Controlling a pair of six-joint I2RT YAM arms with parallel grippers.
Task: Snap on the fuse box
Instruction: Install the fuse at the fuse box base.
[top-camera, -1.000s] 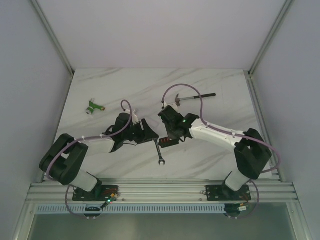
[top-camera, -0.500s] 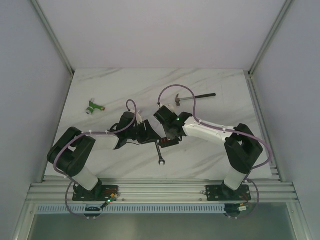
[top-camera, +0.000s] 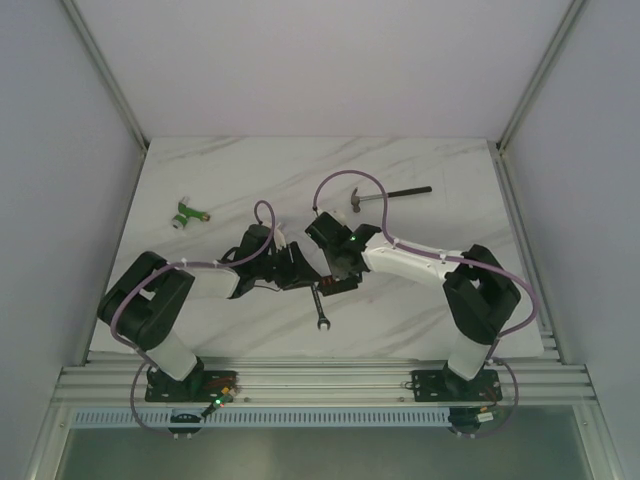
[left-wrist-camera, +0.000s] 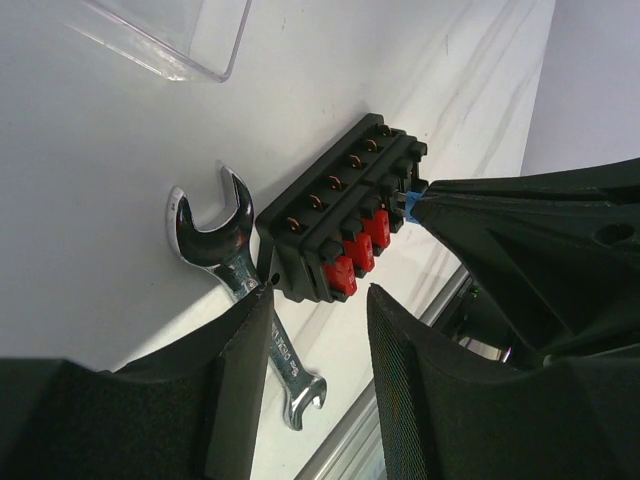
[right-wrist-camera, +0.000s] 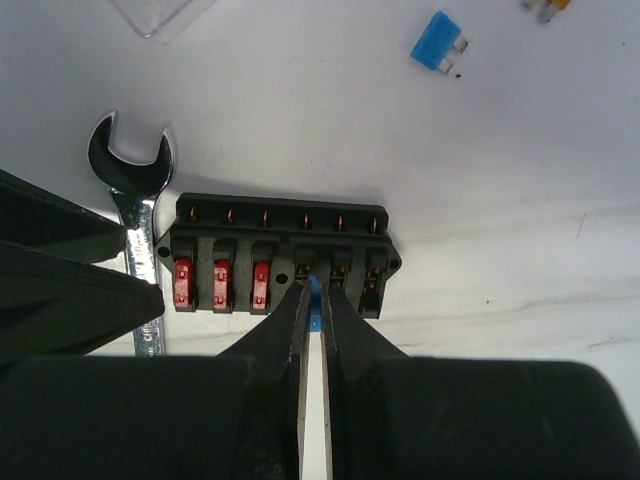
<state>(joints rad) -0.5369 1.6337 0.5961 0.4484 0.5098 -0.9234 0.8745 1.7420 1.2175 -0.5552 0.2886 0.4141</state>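
Note:
The black fuse box (right-wrist-camera: 280, 255) lies on the white table, with three red fuses in its left slots. My right gripper (right-wrist-camera: 317, 285) is shut on a small blue fuse (right-wrist-camera: 316, 302), pressed at the box's fourth slot. In the left wrist view the fuse box (left-wrist-camera: 330, 225) lies just beyond my left gripper (left-wrist-camera: 318, 295), whose jaws stand open astride its near end. That end's corner is close to the left fingertip. The clear cover (left-wrist-camera: 170, 35) lies apart on the table, beyond the box. From above, both grippers meet at the fuse box (top-camera: 338, 285).
A steel wrench (left-wrist-camera: 215, 240) lies against the box's end, its shaft running toward the near edge (top-camera: 320, 305). A loose blue fuse (right-wrist-camera: 437, 44) and an orange one (right-wrist-camera: 548, 6) lie beyond the box. A hammer (top-camera: 385, 195) and a green-and-white connector (top-camera: 186, 214) lie farther back.
My left arm has shifted only slightly at the fuse box and its jaws have narrowed. The right arm has shifted slightly left, still pinching the blue fuse.

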